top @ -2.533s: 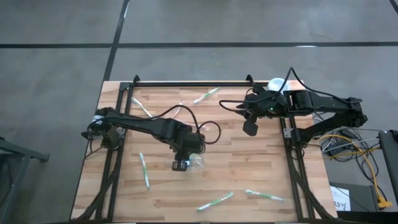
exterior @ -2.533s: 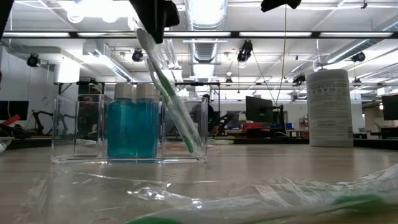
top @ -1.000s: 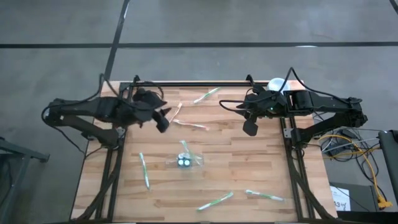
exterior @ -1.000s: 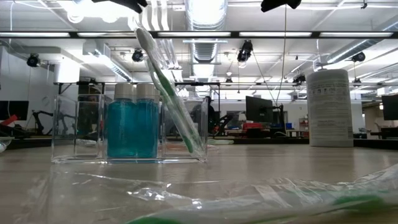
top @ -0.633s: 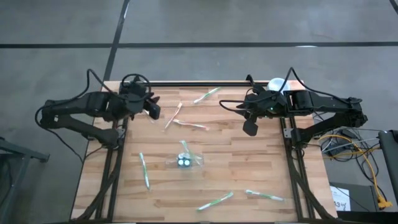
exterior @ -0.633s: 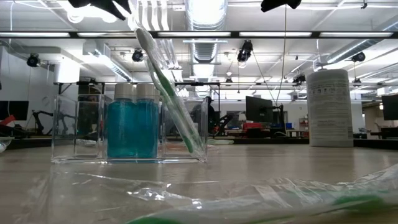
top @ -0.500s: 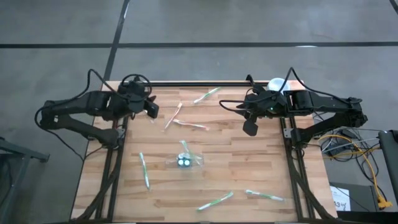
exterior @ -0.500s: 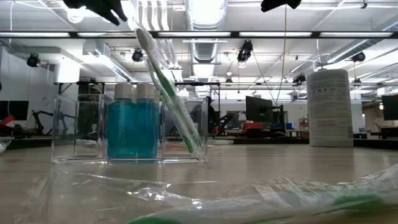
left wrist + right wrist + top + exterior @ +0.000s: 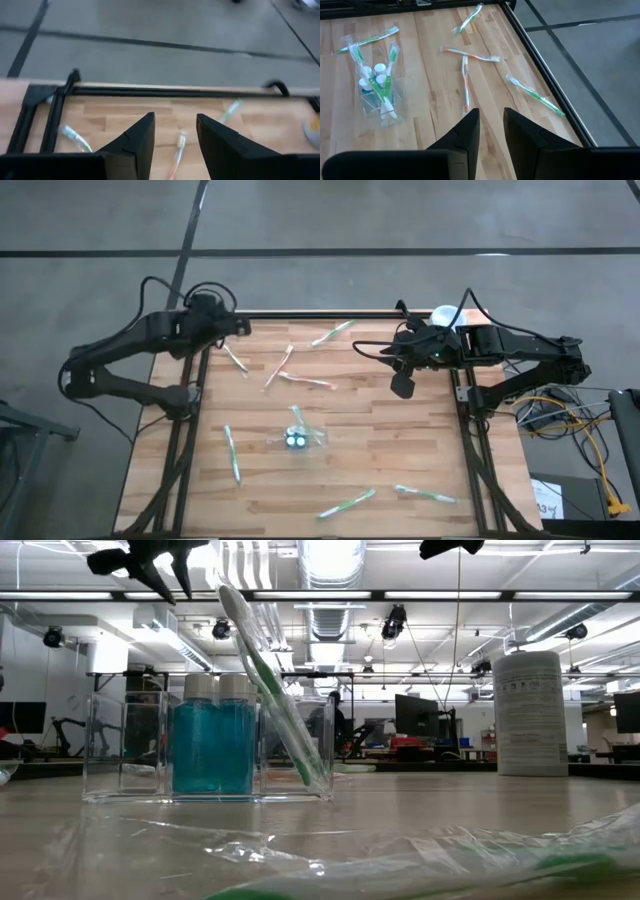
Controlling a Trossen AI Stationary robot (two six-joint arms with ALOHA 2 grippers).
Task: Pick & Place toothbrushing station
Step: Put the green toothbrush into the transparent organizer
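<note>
Standing near the table's (image 9: 400, 450) middle, the clear organizer (image 9: 296, 439) holds a green toothbrush (image 9: 265, 675). Left gripper (image 9: 240, 328) hovers far behind it, fingers apart and empty. Right gripper (image 9: 402, 387) waits to its right, fingers slightly apart, empty.

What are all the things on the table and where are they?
table: one, light wood, under everything
clear organizer: one, see-through, middle of the table
bottles: two, blue with white caps, inside the organizer
leaning toothbrush: one, green, standing tilted in the organizer
green wrapped toothbrushes: five, lying flat, two near the back, three nearer the front
orange wrapped toothbrushes: two, lying flat behind the organizer
canister: one, white, back right edge
left hand: dark, open, empty, over the back left corner
right hand: dark, open, empty, above the right side
</note>
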